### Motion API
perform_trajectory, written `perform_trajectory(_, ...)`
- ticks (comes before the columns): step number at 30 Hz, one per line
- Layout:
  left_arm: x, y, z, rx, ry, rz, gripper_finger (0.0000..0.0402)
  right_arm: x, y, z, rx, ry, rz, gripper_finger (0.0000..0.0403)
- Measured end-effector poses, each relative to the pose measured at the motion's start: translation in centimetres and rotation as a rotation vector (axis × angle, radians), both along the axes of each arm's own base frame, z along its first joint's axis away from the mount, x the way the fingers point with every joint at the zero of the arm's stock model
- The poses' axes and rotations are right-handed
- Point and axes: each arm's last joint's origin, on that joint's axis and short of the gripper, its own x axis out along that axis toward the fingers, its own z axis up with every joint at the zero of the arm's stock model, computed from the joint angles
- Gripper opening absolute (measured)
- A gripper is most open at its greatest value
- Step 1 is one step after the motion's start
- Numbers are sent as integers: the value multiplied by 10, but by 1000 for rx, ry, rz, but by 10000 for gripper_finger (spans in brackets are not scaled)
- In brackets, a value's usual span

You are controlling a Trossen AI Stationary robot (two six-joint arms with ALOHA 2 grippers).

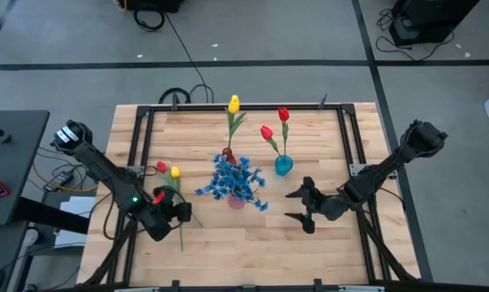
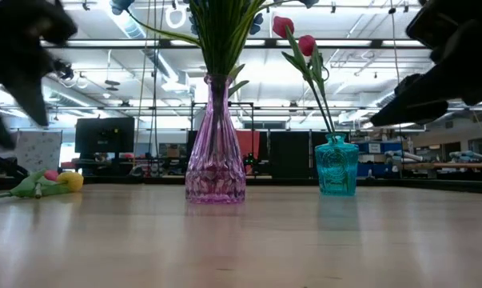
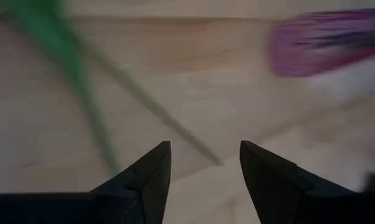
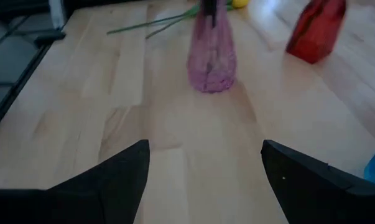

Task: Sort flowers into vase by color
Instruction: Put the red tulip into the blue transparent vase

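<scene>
A pink glass vase (image 1: 237, 200) holds the blue blossoms (image 1: 232, 180). Two red tulips (image 1: 266, 132) stand in a teal vase (image 1: 283, 165), and one yellow tulip (image 1: 233, 104) stands in a red vase (image 1: 227, 152). A red tulip (image 1: 160, 167) and a yellow tulip (image 1: 175, 172) lie flat on the table's left part, also seen low (image 2: 53, 182). My left gripper (image 1: 182, 212) is open over their green stems (image 3: 143, 102); its fingers (image 3: 206, 155) touch nothing. My right gripper (image 1: 297, 205) hovers open right of the pink vase (image 4: 211, 59).
The three vases stand close together at the table's middle: pink vase (image 2: 215, 152), teal vase (image 2: 336, 166), red vase (image 4: 316, 28) behind. A black frame (image 1: 228, 108) runs round the table. Bare wood lies along the near edge (image 1: 244, 251).
</scene>
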Motion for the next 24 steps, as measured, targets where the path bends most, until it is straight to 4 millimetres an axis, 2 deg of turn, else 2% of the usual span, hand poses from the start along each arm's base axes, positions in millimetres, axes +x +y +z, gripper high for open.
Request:
perform_trajectory(3, -3, 3, -7, -22, 110, 34, 197, -5, 6, -1, -28, 2, 50, 320)
perform_trajectory(7, 3, 12, -15, 4, 182, 91, 197, -10, 14, -1, -56, -1, 87, 320)
perform_trajectory(15, 11, 29, -22, 59, 252, 186, 197, -16, 21, -1, -73, -1, 131, 320)
perform_trajectory(20, 13, 30, -24, 56, 259, 194, 197, -16, 23, -1, -82, 3, 167, 320)
perform_trajectory(24, 20, 28, -34, 40, 258, 204, 197, -17, 23, -1, -78, 7, 176, 320)
